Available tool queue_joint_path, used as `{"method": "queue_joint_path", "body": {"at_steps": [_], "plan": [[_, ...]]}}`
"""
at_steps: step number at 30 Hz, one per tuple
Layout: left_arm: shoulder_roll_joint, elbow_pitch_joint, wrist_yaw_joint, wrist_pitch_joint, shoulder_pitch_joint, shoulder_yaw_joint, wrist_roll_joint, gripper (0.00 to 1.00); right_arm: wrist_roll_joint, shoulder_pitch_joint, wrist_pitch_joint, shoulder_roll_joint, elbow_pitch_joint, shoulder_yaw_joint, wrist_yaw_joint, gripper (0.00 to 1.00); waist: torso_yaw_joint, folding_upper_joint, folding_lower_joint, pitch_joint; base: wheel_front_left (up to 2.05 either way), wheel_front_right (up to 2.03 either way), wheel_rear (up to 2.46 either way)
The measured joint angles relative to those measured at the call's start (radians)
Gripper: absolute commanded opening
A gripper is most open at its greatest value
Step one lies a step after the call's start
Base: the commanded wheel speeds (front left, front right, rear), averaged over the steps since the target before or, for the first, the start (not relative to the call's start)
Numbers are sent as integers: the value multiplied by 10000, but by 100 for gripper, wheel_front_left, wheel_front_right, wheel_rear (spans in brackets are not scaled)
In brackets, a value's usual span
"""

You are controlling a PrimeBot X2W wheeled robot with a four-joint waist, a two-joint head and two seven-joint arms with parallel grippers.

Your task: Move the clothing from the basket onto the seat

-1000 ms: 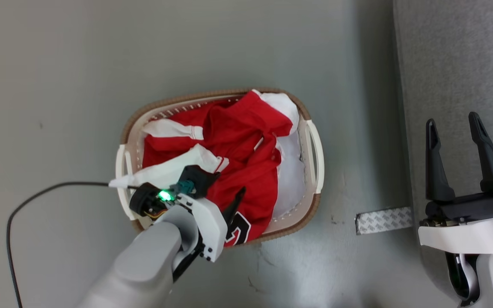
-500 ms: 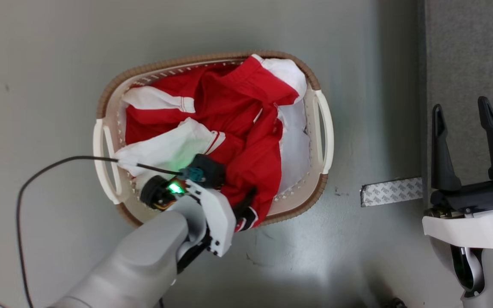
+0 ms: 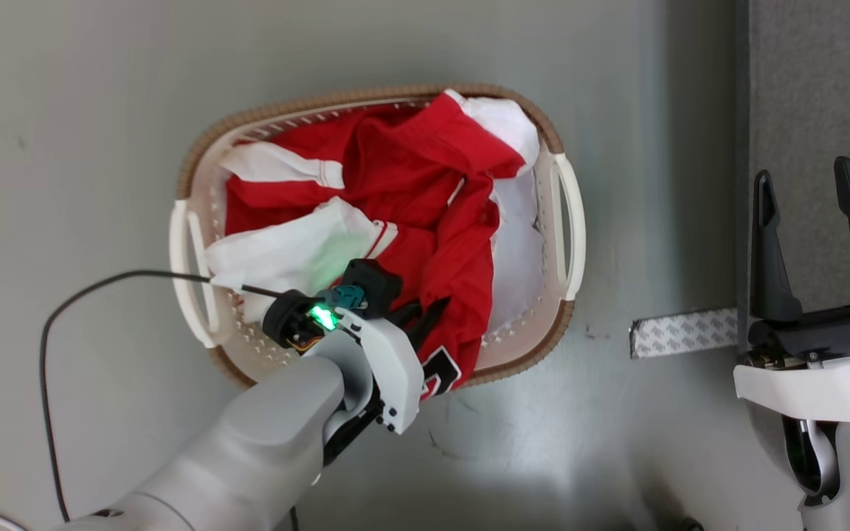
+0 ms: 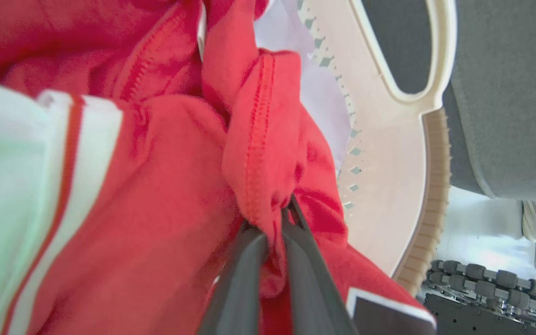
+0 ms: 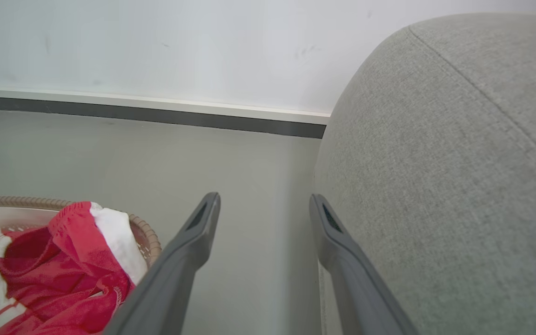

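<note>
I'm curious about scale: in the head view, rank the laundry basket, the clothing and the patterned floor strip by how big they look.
1. Laundry basket: largest.
2. Red and white clothing, bunched inside it and nearly filling it.
3. Patterned floor strip: clearly smallest.

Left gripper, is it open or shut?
The left gripper is shut on the clothing: its fingers pinch a red fold in the basket.
</note>
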Motion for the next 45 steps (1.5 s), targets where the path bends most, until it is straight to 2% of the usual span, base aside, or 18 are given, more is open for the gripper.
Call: {"method": "queue_joint_path", "body": {"at_steps": [9,23,34,39,45], "plan": [[280,-686,0,-349,683,244,-773,0,265,208,0,-12,489,58,0,100,213,0,-1,-1444,0,0,0],[817,-2663,23,-360,3203,1858,-128,0,709,2188,2,-12,1641,140,0,100,583,0,-4,-5485,0,0,0],[1072,-4274,709,-360,4138,2583,194,0,796,3357,2,-8,1988,104,0,100,864,0,-6,-8160,0,0,0],[1425,-4926,1172,-360,4350,2790,253,0,800,3847,2,-10,2006,-128,0,100,1034,0,-5,-9087,0,0,0],[1845,-5459,1542,-349,4409,3035,253,0,811,4185,2,-10,1992,-184,0,100,1186,1,-4,-9612,0,0,0]]}}
